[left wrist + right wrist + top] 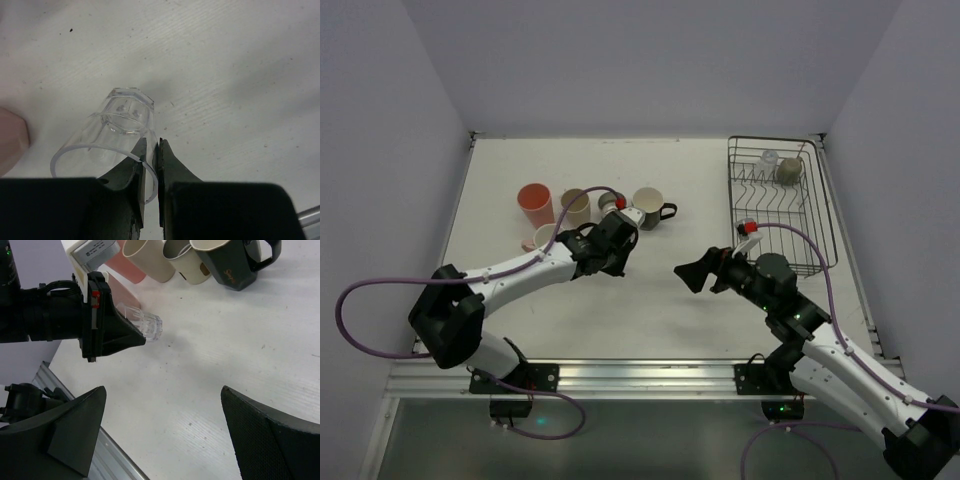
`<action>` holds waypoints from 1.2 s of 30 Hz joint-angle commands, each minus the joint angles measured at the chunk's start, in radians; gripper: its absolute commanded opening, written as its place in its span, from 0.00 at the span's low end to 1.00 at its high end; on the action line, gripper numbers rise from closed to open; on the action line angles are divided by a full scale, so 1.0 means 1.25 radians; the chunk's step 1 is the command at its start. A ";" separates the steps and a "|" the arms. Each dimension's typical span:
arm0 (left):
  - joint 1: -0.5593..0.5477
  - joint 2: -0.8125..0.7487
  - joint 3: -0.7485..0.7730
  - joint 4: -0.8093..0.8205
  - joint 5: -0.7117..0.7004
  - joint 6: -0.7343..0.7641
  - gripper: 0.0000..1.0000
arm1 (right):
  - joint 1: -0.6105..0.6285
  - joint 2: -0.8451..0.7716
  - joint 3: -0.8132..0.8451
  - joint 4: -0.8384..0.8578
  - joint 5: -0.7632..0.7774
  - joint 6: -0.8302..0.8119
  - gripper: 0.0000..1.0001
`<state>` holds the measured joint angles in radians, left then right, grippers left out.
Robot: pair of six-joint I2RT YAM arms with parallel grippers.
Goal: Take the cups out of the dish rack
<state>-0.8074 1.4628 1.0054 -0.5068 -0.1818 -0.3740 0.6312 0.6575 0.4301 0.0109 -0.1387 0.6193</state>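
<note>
My left gripper (617, 260) is shut on the rim wall of a clear glass (120, 132), one finger inside and one outside. It holds the glass tipped on its side low over the table; the glass also shows in the right wrist view (149, 325). My right gripper (695, 272) is open and empty, to the right of the left one. The black wire dish rack (825, 215) stands at the far right and holds another clear glass (769, 159) and a grey-olive cup (788, 171). A salmon-pink tumbler (534, 204), a tan cup (575, 207) and a dark handled mug (651, 207) stand on the table behind the left gripper.
A pale cup (547, 238) stands by the left forearm, and a small silvery cup (610, 201) is partly hidden behind the left wrist. The tumbler, cups and mug line the top of the right wrist view (145, 260). The table's metal front rail (640, 375) runs along the near edge.
</note>
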 commanded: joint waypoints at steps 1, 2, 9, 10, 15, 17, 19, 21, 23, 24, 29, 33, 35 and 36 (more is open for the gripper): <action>-0.007 0.046 0.044 -0.015 -0.093 0.017 0.00 | 0.001 -0.014 -0.013 -0.006 0.042 -0.021 0.99; -0.007 0.054 0.049 -0.013 -0.107 0.017 0.00 | 0.002 -0.018 -0.018 -0.006 0.048 -0.021 0.99; -0.008 0.134 0.076 0.005 -0.138 0.015 0.03 | 0.001 -0.041 -0.040 0.000 0.062 -0.022 0.99; -0.007 0.140 0.078 0.008 -0.136 0.013 0.04 | 0.001 -0.044 -0.041 -0.001 0.064 -0.022 0.99; -0.007 0.160 0.074 0.010 -0.161 0.006 0.24 | 0.001 -0.060 -0.037 -0.029 0.096 -0.022 0.99; -0.007 0.156 0.076 0.010 -0.166 0.007 0.34 | 0.001 -0.062 -0.030 -0.037 0.106 -0.023 0.99; -0.008 0.150 0.079 0.009 -0.174 0.007 0.40 | 0.001 -0.060 -0.020 -0.047 0.110 -0.024 0.99; -0.007 0.147 0.085 0.005 -0.180 0.014 0.46 | 0.002 -0.056 -0.014 -0.052 0.110 -0.024 0.99; -0.007 0.137 0.098 -0.003 -0.192 0.021 0.51 | 0.001 -0.047 -0.002 -0.054 0.132 -0.025 0.99; -0.007 0.119 0.100 -0.004 -0.194 0.023 0.53 | 0.001 -0.045 0.004 -0.060 0.146 -0.025 0.99; -0.007 -0.003 0.122 0.008 -0.166 0.033 0.64 | -0.008 0.014 0.078 -0.074 0.240 -0.039 0.93; -0.008 -0.205 0.087 0.081 -0.081 0.061 0.67 | -0.101 0.111 0.174 -0.101 0.264 -0.062 0.88; -0.007 -0.279 0.059 0.110 -0.042 0.077 0.72 | -0.155 0.178 0.220 -0.100 0.257 -0.060 0.85; -0.007 -0.350 0.045 0.119 -0.034 0.080 0.74 | -0.204 0.203 0.235 -0.096 0.267 -0.062 0.83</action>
<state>-0.8124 1.1946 1.0901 -0.4538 -0.2905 -0.3180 0.4786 0.8333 0.6422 -0.1165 0.1337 0.5652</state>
